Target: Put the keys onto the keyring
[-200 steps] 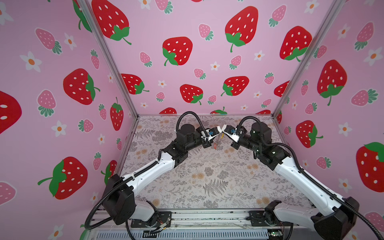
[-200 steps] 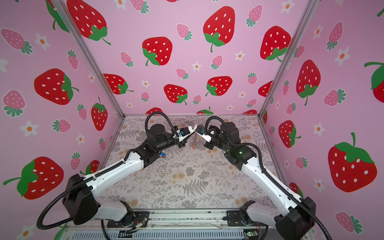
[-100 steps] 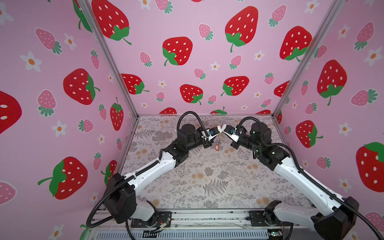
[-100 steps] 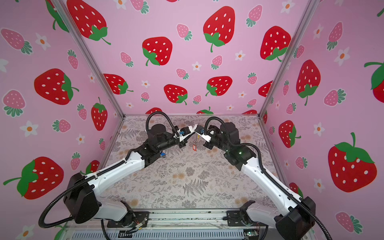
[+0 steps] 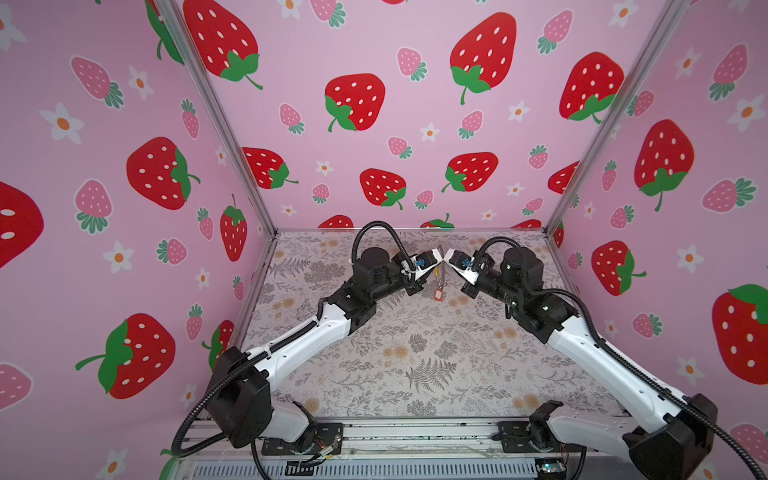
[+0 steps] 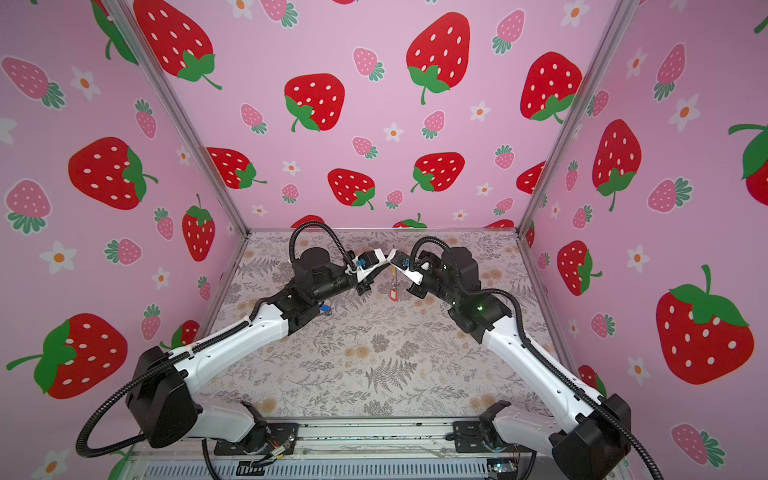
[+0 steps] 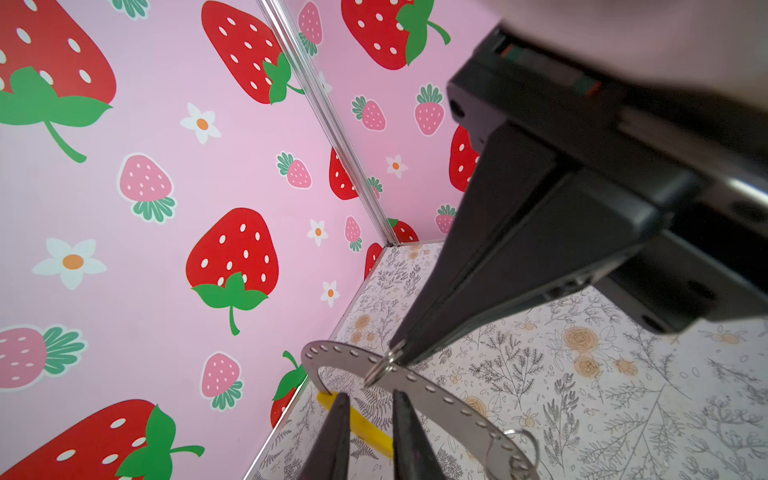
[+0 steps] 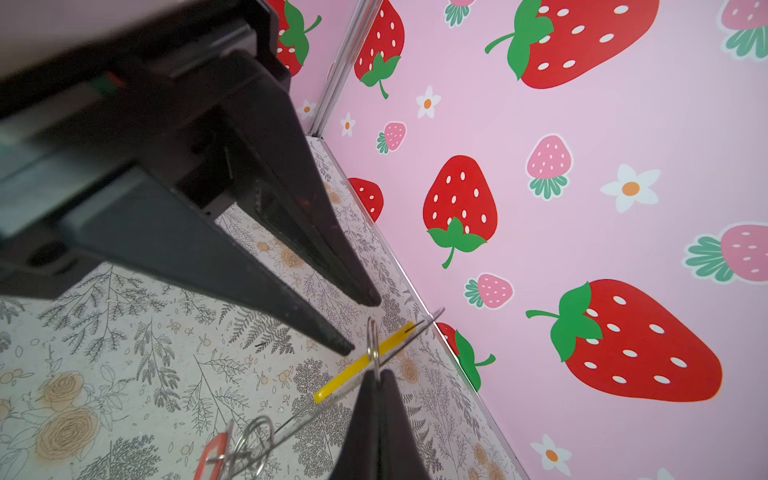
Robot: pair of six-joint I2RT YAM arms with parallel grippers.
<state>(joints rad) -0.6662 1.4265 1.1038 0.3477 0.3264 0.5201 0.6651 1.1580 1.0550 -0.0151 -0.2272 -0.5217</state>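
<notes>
The keyring (image 7: 432, 390), a thin grey perforated hoop with a yellow segment (image 7: 361, 422), hangs above the table between both grippers, as both top views show (image 5: 436, 272) (image 6: 393, 272). My right gripper (image 8: 378, 372) (image 7: 395, 355) is shut on a small split ring (image 8: 372, 343) that loops round the hoop. My left gripper (image 7: 370, 395) (image 8: 357, 324) is open just in front of the yellow segment, with nothing between its fingers. One of the keys hangs from the hoop by its red-framed tag (image 5: 438, 294) (image 8: 212, 457). The blue-tagged key (image 6: 325, 308) lies on the table under the left arm.
Both arms reach to the back middle of the floral table (image 5: 415, 353), fingertips almost touching (image 5: 444, 254). The pink strawberry back wall (image 5: 395, 145) stands close behind them, and side walls close the table in on both sides.
The red-tagged key hangs a little lower and more in the open below the grippers. The left jaws have eased slightly apart. Both arms have barely moved.
</notes>
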